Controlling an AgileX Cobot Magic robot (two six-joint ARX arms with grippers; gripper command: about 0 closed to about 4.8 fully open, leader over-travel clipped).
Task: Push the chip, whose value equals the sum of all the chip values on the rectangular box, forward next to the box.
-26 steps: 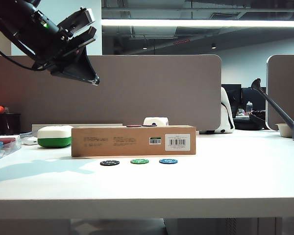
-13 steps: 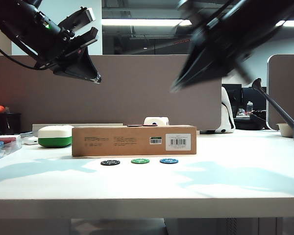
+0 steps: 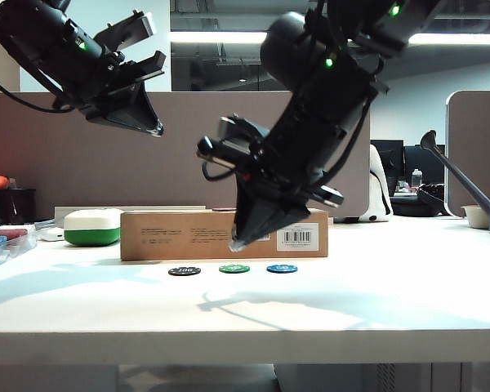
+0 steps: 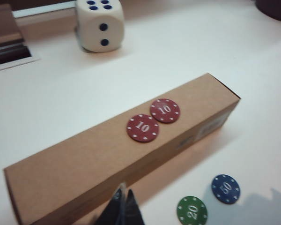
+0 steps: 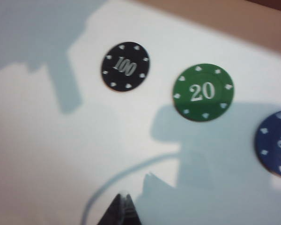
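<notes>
Left gripper is parked high over the far-left of the table, well clear of everything. In its wrist view the fingertips sit tight together, so I read it as closed and empty.

Below it, at the left end of the rectangular box, there's a white-and-green case. On top of the box, from the left wrist view, I see two red chips marked 10 each, touching each other. Sum is 20, so the target is the green chip marked 20.

On the table just near of the box, a row of three: black 100 chip on the left, green chip in the middle, blue 50 chip on the right. All three are apart from the box front, none touching it.

Right gripper hangs low over that row, tips pointing down a little above the green chip and not touching it. Right wrist view shows the tips pressed together, nothing held.

Progress: push not started as far as I can see. Left to do: get the closed tips down on the near side of the green chip and slide it far-ward to the box.
</notes>
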